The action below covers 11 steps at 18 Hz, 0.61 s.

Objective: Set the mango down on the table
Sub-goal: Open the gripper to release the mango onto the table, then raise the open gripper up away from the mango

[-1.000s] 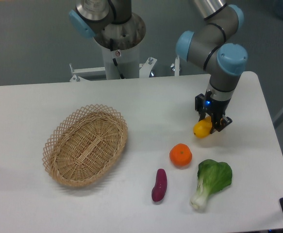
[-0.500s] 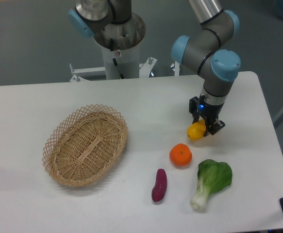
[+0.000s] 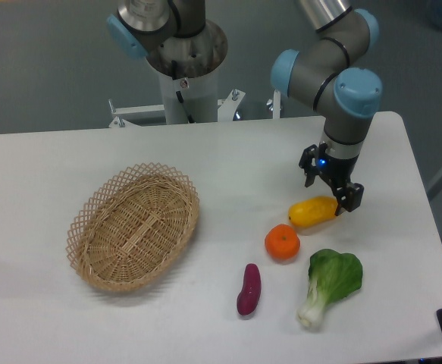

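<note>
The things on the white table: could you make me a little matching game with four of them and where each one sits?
Things:
1. mango
2. orange
3. wicker basket
4. leafy green vegetable

Places:
A. on the left part of the table, nothing in it
B. nearest the right front corner
C. lying just below the gripper
D. between the mango and the purple vegetable

Pairs: 1-C, 2-D, 3-A, 4-B
</note>
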Each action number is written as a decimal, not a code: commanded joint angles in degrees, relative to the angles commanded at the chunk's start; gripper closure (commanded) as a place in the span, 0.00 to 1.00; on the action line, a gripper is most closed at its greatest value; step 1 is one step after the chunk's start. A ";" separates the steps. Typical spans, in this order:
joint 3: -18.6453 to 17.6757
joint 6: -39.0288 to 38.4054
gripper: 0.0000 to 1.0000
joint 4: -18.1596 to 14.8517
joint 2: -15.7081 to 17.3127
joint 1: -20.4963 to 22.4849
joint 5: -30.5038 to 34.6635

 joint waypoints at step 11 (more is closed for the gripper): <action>13.35 0.09 0.00 -18.70 1.94 1.32 0.00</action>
